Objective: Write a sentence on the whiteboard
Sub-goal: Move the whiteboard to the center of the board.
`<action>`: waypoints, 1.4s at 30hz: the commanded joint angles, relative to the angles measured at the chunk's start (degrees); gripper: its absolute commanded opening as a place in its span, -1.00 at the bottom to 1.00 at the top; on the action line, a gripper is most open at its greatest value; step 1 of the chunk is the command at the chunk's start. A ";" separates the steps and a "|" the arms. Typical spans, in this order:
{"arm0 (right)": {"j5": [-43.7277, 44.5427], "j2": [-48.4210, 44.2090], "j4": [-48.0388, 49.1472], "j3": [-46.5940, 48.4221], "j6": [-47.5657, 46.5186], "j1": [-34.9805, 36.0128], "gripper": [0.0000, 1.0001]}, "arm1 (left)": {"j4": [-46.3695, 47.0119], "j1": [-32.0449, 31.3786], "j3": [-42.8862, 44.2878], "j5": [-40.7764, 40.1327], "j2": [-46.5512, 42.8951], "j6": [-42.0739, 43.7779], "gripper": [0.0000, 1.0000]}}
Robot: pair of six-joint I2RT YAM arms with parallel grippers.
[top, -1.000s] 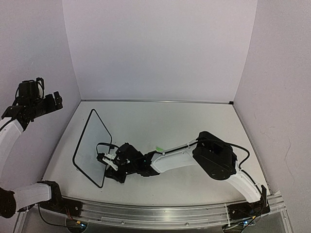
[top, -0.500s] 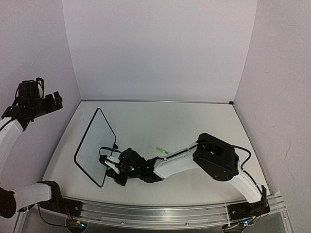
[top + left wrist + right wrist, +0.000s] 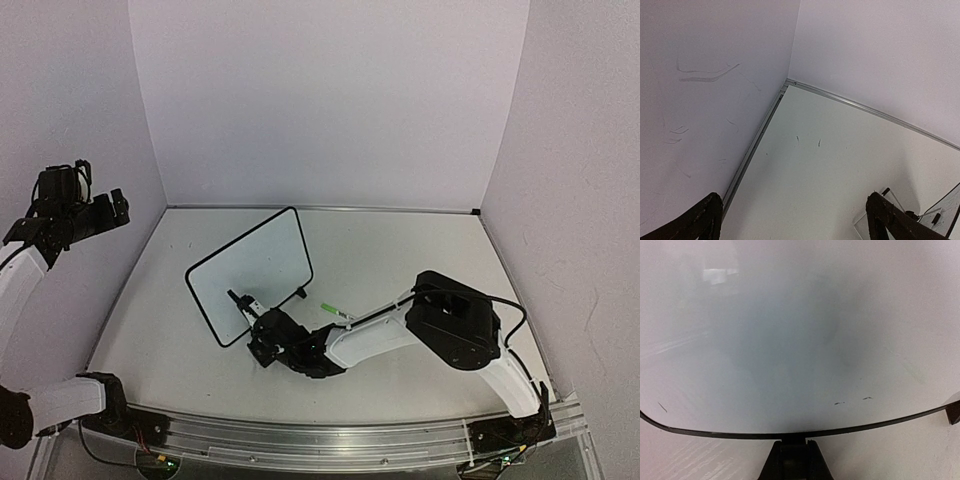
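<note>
The whiteboard (image 3: 250, 265) is stood tilted, left of centre on the table (image 3: 420, 260). Its lower frame edge is pinched by the R gripper (image 3: 795, 455), jaws narrow on the frame. The R wrist view is filled by the board face; small dark marks (image 3: 840, 403) are seen nr the bottom edge. The L gripper (image 3: 795, 227) is held high by the table's left edge, jaws spread wide. A green-capped marker (image 3: 335, 312) is seen lying just beside the R arm (image 3: 370, 340).

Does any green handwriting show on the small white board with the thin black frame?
No, the black-framed white board is bare except for tiny dark specks.
</note>
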 commanded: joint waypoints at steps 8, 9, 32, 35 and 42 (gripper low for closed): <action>21.43 -2.71 -16.50 -0.35 15.03 -2.19 -1.00 | 2.43 0.26 -0.48 0.54 0.23 0.62 0.99; 22.54 -2.65 -17.53 -0.16 15.93 -2.16 -1.00 | 2.46 0.23 -0.49 0.50 0.17 0.62 0.99; 12.26 -15.62 -23.21 -6.28 19.77 -1.98 0.34 | 2.54 0.23 -0.81 3.18 0.87 0.97 0.99; 6.43 -21.61 -22.90 -10.97 18.67 -1.92 0.39 | 2.63 0.26 -0.91 3.70 0.95 0.98 0.99; -4.92 -33.58 -25.52 -21.02 13.36 -4.78 0.39 | 3.26 0.26 -1.23 7.56 1.21 1.36 0.99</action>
